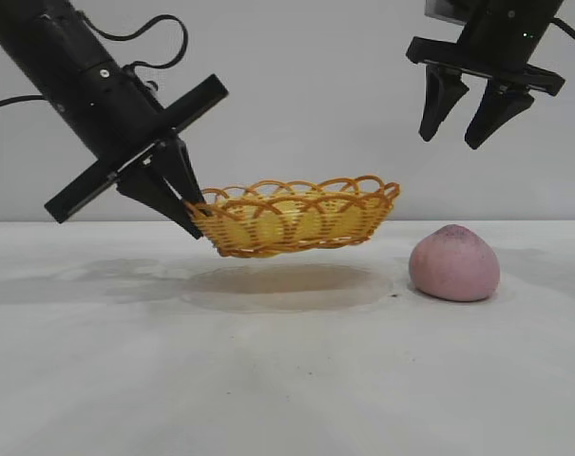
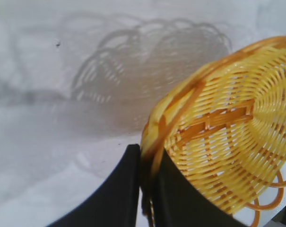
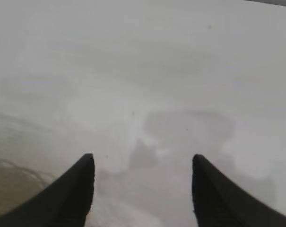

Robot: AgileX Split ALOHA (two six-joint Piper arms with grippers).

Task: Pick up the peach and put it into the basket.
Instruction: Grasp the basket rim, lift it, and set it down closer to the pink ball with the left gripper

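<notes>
Exterior view: my left gripper [image 1: 194,217] pinches the rim of the basket [image 1: 297,217] at its left end and holds it tilted, clear of the bench [image 1: 287,380], its shadow beneath. The peach [image 1: 454,263] rests on the bench toward the right edge, near the basket, apart. My right gripper [image 1: 472,119] hangs above it, fingers spread, empty.

no text, label, brand, number or sign is showing legibly on anything in any of the views.
</notes>
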